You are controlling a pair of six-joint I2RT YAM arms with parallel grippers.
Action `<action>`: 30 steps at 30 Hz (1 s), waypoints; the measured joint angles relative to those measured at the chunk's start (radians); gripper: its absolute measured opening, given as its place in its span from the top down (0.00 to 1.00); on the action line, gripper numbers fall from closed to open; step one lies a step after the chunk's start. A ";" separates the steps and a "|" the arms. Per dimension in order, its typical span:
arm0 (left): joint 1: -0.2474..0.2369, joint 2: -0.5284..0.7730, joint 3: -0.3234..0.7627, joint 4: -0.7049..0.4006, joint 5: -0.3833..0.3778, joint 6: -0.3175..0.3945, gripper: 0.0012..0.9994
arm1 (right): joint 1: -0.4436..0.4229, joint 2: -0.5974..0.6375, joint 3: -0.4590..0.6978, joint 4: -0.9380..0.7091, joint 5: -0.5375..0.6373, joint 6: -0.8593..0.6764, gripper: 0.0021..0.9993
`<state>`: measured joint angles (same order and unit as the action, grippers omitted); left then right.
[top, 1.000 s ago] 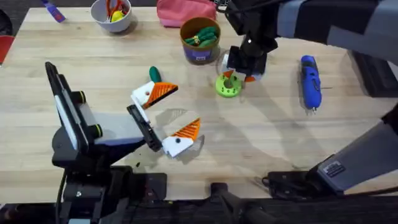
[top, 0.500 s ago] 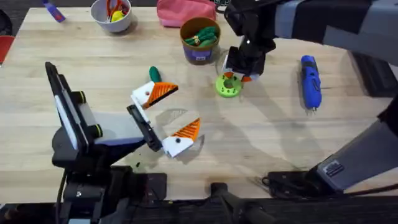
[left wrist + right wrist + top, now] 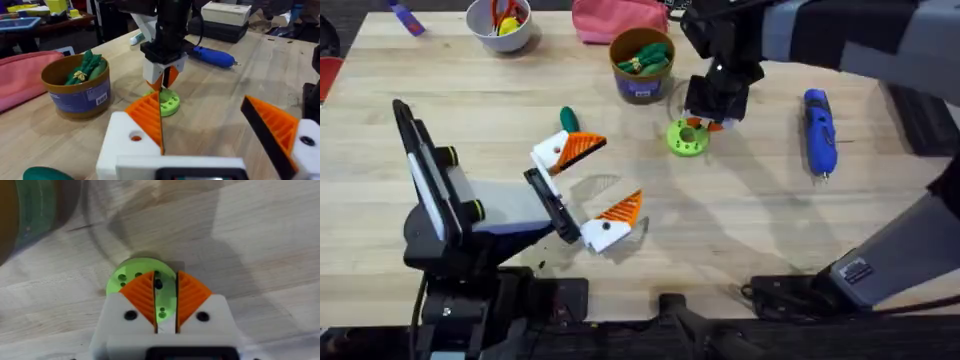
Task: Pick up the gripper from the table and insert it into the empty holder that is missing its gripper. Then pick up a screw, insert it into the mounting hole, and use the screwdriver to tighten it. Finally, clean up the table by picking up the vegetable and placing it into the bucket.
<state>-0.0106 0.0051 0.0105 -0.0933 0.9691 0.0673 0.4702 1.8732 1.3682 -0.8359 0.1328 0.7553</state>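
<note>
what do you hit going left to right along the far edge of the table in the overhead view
white bowl → pink pouch → bucket → right claw over the green disc → screwdriver

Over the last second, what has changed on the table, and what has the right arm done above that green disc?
The right claw has barely shifted, only drawing its fingers closer together over the round bright green plastic disc; it took hold of nothing and let go of nothing. In the right wrist view its orange pads stand close together over the disc. The left claw, the blue pen-shaped electric screwdriver and the orange-brown tub stayed put.
</note>
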 joint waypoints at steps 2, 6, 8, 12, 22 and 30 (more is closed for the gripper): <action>0.000 0.000 0.000 0.000 0.000 0.000 0.01 | 0.000 0.000 0.000 -0.002 0.000 -0.001 0.82; 0.000 0.000 0.000 0.000 0.000 0.000 0.01 | 0.000 0.000 0.002 -0.007 -0.001 -0.003 0.81; 0.000 0.000 0.000 0.000 0.000 0.000 0.01 | 0.000 0.000 0.003 -0.011 -0.002 -0.003 0.80; 0.000 0.000 0.000 0.000 0.000 0.000 0.01 | 0.002 0.000 0.004 -0.021 -0.006 -0.004 0.78; 0.000 0.000 0.000 0.000 0.000 0.000 0.01 | 0.025 0.000 0.021 -0.035 -0.022 -0.007 0.77; 0.000 0.000 0.000 0.000 0.000 0.000 0.01 | 0.025 0.000 0.021 -0.025 -0.019 -0.007 0.77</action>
<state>-0.0109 0.0055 0.0105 -0.0933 0.9691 0.0673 0.4953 1.8732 1.3891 -0.8611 0.1138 0.7479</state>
